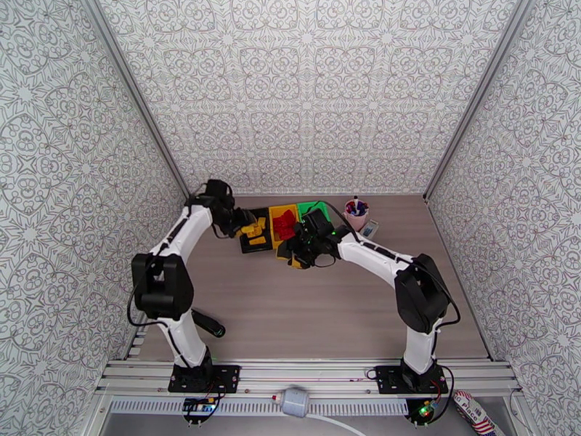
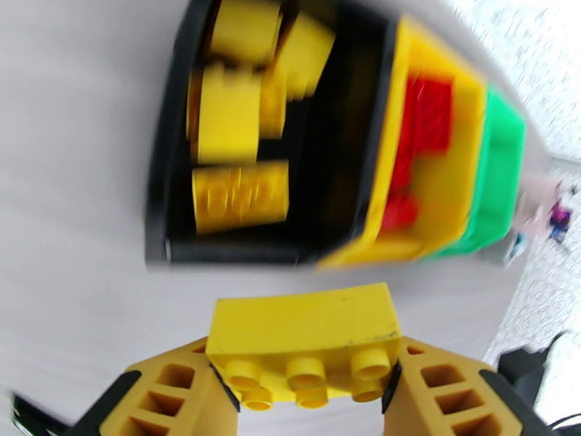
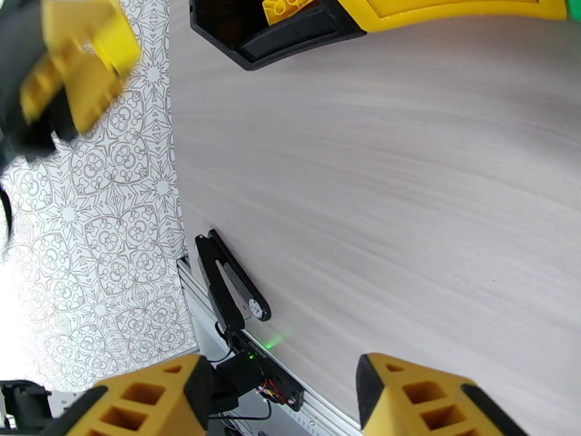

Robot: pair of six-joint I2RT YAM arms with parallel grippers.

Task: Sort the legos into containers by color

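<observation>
Three bins stand side by side at the back of the table: a black bin (image 1: 256,234) with several yellow bricks (image 2: 240,194), a yellow bin (image 1: 279,216) with red bricks (image 2: 428,121), and a green bin (image 1: 314,208). My left gripper (image 1: 238,221) hovers at the black bin's (image 2: 163,212) near left edge, shut on a yellow brick (image 2: 305,336) with its studs facing the camera. My right gripper (image 1: 299,252) sits in front of the yellow bin (image 2: 465,176), low over bare table. It is open (image 3: 283,390) with nothing between its fingers (image 3: 149,401). The green bin's (image 2: 501,168) contents are hidden.
A pink cup with pens (image 1: 356,212) stands right of the green bin, with a small pale object (image 1: 370,228) beside it. A black piece (image 1: 210,325) lies near the left arm's base. Patterned walls close in three sides. Bare tabletop (image 1: 305,307) stretches in front of the bins.
</observation>
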